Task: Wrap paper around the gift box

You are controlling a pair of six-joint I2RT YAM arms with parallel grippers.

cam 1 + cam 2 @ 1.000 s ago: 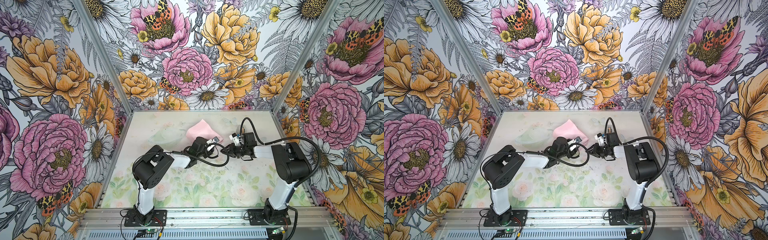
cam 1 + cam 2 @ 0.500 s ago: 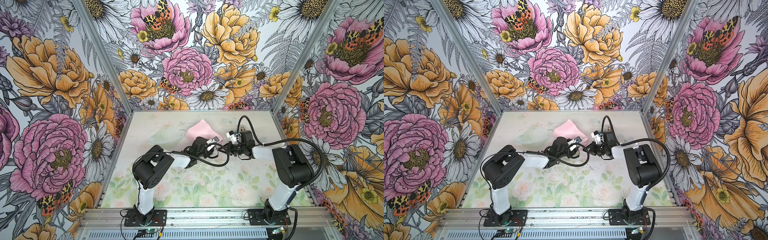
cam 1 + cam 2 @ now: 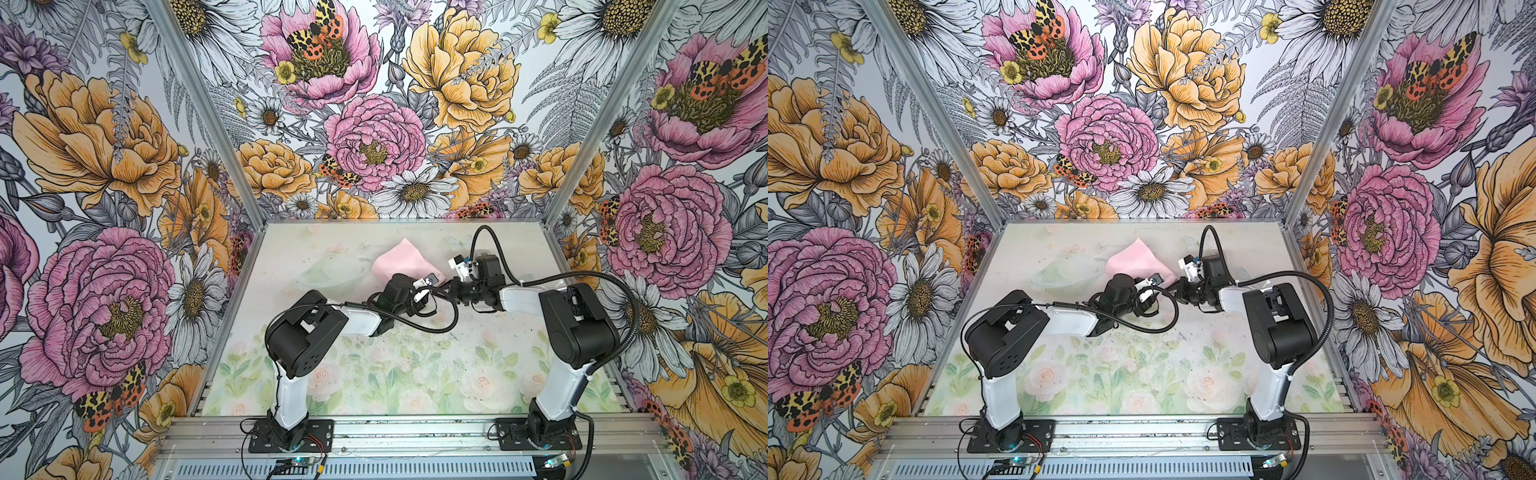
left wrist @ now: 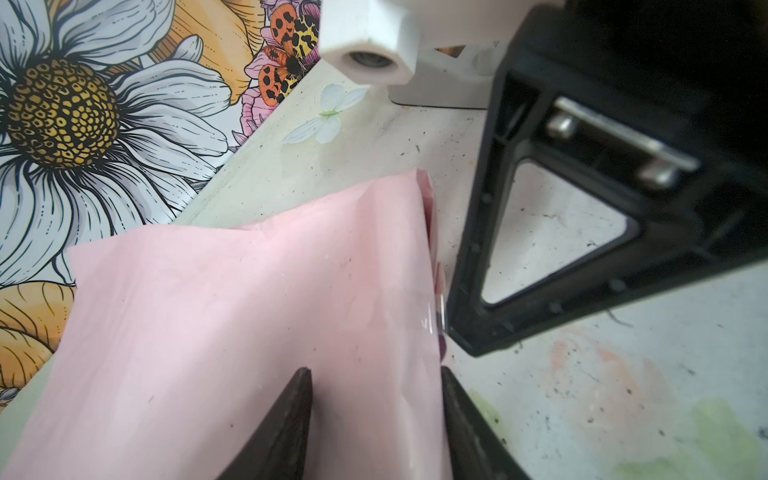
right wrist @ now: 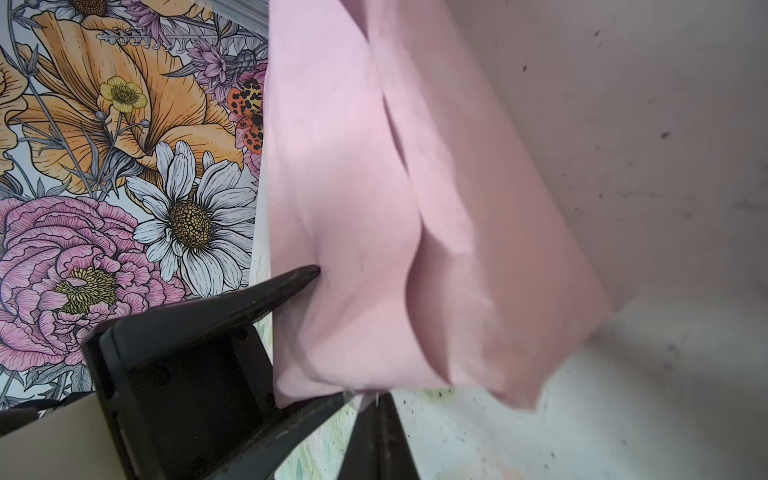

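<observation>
The paper (image 3: 399,259) (image 3: 1133,257) shows its pale pink face, folded into a bulging parcel at the back middle of the table. The gift box is hidden. My left gripper (image 4: 376,374) is shut on the parcel, one finger (image 5: 291,282) pressed into a face and the other along its edge. My right gripper (image 5: 376,401) is shut, its tips pinching a small flap at the paper's (image 5: 357,208) near edge beside a bit of clear tape (image 4: 432,316). In both top views the two grippers meet just in front of the parcel, left (image 3: 432,284), right (image 3: 449,286).
The floral-printed table (image 3: 374,365) is closed in by flowered walls at the back and both sides. The left arm's black cable (image 3: 436,324) loops over the table between the arms. A metal rail (image 3: 395,428) runs along the front.
My right gripper has moved left up to the paper's edge and closed there. The left gripper and the parcel have stayed put.
</observation>
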